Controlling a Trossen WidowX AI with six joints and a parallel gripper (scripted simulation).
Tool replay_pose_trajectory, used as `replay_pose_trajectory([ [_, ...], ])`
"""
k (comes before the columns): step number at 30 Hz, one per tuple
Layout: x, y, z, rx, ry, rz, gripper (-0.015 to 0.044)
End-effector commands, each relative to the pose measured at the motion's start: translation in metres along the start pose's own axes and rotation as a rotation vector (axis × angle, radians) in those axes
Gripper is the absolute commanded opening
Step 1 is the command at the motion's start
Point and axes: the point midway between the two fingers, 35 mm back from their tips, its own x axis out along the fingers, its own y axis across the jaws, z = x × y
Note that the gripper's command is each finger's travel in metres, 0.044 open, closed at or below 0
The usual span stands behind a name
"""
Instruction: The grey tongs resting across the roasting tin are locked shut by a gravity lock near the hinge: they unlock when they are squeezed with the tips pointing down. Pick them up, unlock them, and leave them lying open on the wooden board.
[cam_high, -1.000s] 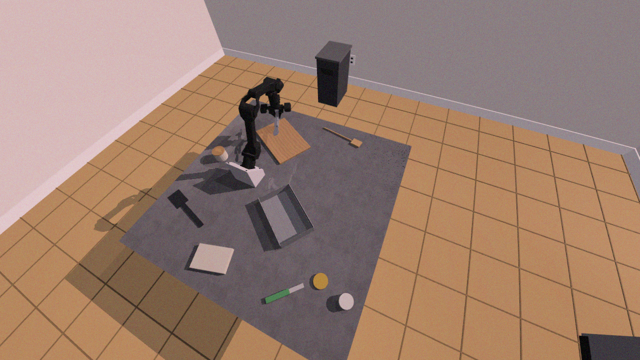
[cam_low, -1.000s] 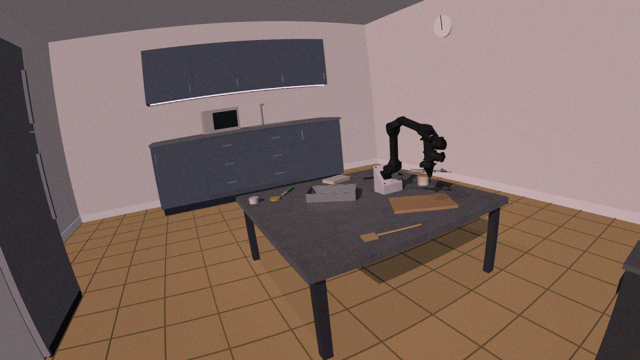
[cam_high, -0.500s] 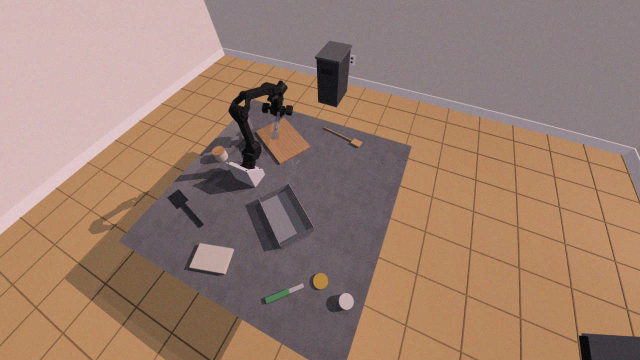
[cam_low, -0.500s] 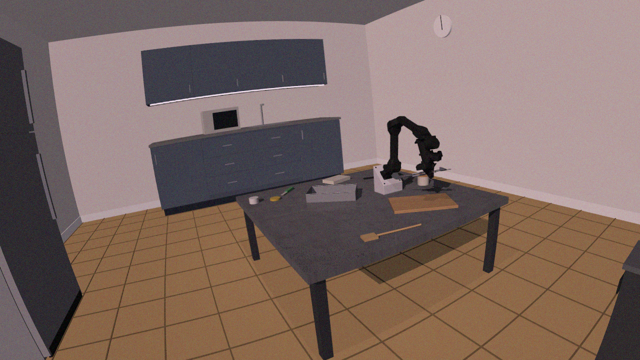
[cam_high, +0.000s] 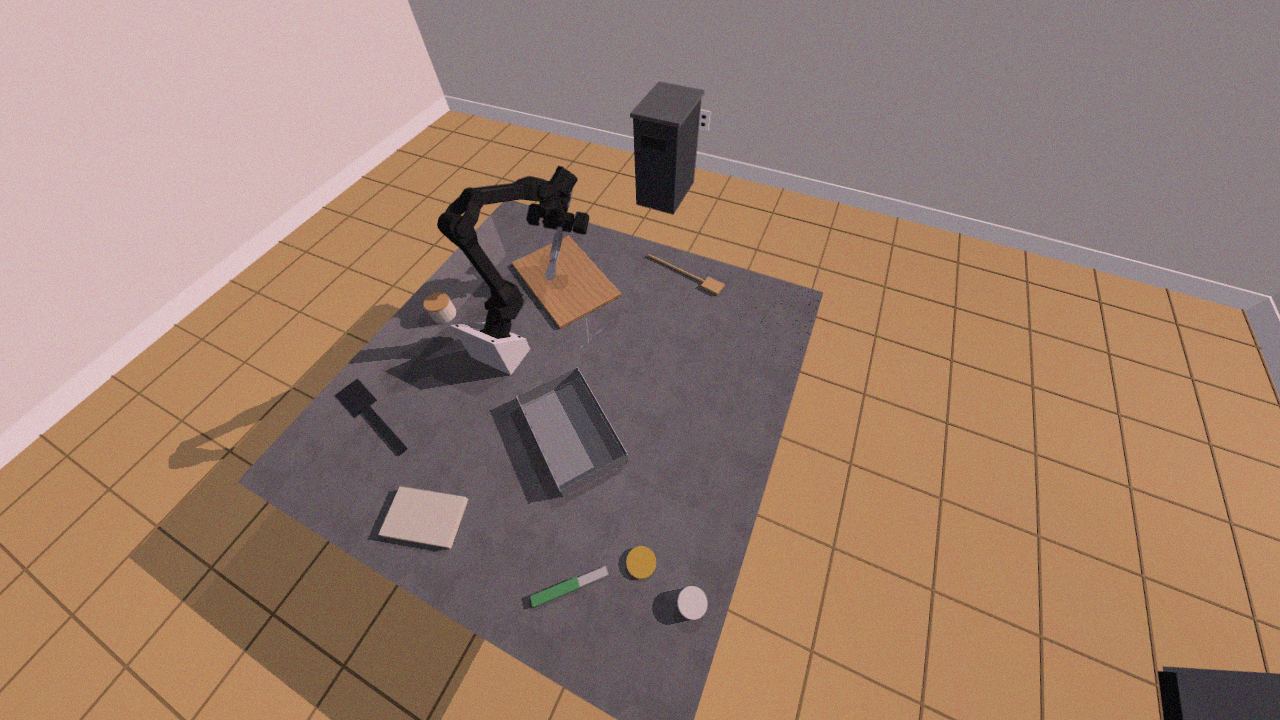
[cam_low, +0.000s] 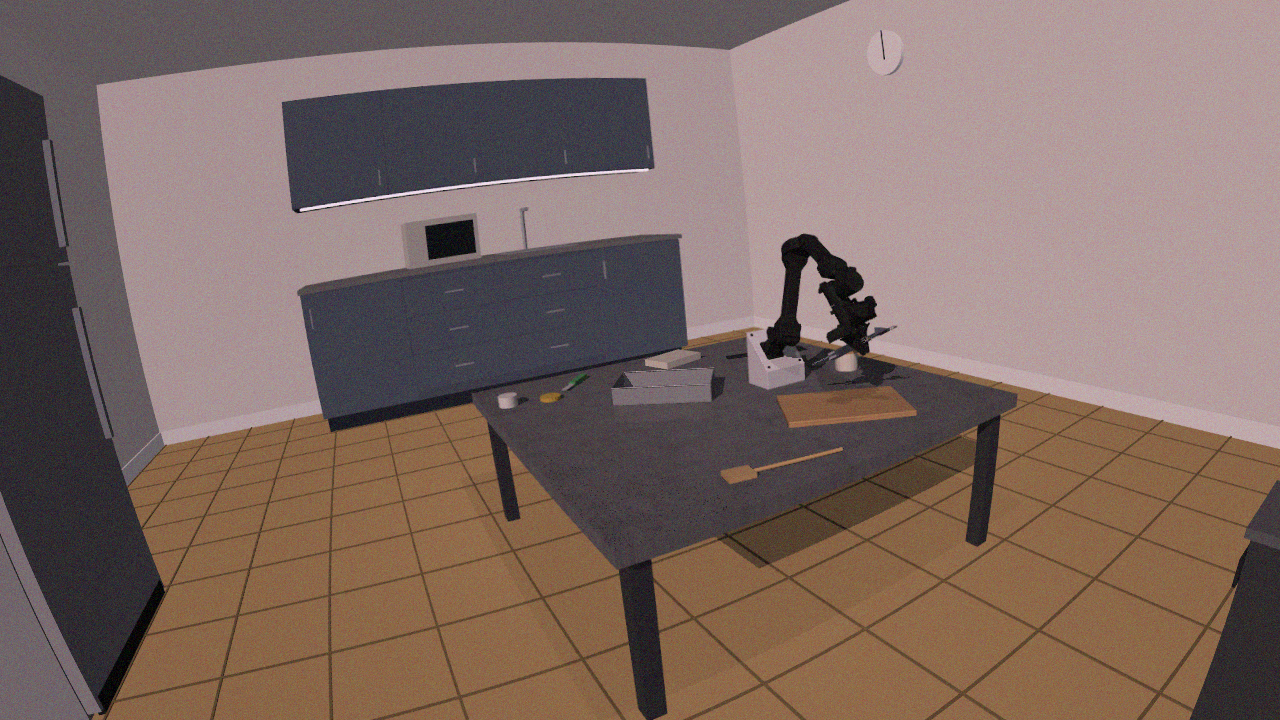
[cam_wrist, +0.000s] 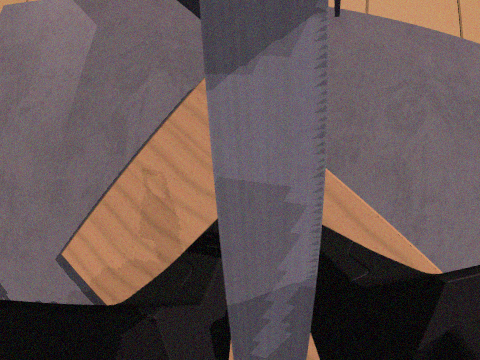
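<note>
My gripper (cam_high: 557, 221) (cam_low: 858, 343) (cam_wrist: 257, 223) is shut on the grey tongs (cam_high: 553, 259) (cam_low: 883, 331) (cam_wrist: 267, 140). It holds them in the air above and behind the wooden board (cam_high: 586, 295) (cam_low: 850, 408) (cam_wrist: 125, 235). In the exterior view the tongs slope, with one end higher at the right and the other lower at the left. In the wrist view they run up the middle between the black fingers. Whether the arms are locked or unlocked cannot be told. The roasting tin (cam_high: 554, 438) (cam_low: 666, 391) has no tongs on it.
A wooden spatula (cam_high: 711, 285) (cam_low: 739, 473) lies beside the board. A jar with an orange-brown lid (cam_high: 438, 307) stands near the arm's base. A black tool (cam_high: 380, 425), a pale block (cam_high: 424, 517), a green-handled knife (cam_high: 554, 591), a yellow disc (cam_high: 640, 562) and a white pot (cam_high: 691, 602) lie farther off.
</note>
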Motion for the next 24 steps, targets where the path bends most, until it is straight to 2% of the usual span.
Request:
replay_pose_trajectory([
  [1, -0.004, 0.000, 0.001, 0.000, -0.057, 0.006, -0.0150],
  [24, -0.026, 0.003, -0.006, -0.129, -0.312, 0.044, -0.0150],
])
